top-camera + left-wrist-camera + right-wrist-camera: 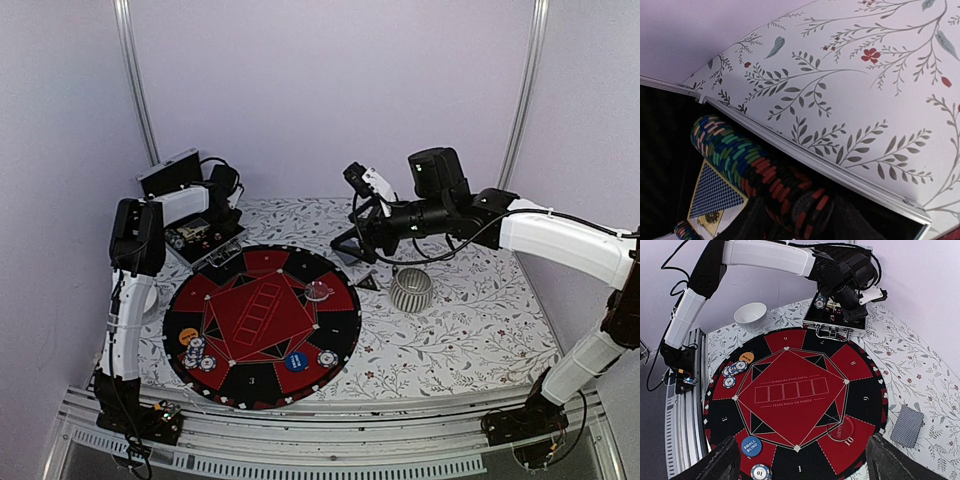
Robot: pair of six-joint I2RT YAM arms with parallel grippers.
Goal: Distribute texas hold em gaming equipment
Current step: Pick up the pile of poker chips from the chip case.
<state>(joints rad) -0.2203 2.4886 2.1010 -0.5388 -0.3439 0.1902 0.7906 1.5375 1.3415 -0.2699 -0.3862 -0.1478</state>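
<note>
My left gripper (213, 226) reaches into the black case (205, 248). In the left wrist view its dark fingers (752, 220) sit on both sides of the end of a row of red-and-black poker chips (807, 207) and grip them. A blue-backed card (715, 192) lies beside the row. My right gripper (800, 467) is wide open and empty, high over the mat's right edge. On the round mat (262, 325) lie a blue button (751, 446), an orange button (746, 357), a clear button (841, 429) and small chip piles (734, 371). A card deck (907, 426) lies just off the mat.
A ribbed silver cup (411, 288) stands right of the mat, under my right arm. A white bowl (750, 315) sits beyond the mat near the left arm. The case lid (168, 172) stands up at the back left. Walls close in behind and at both sides.
</note>
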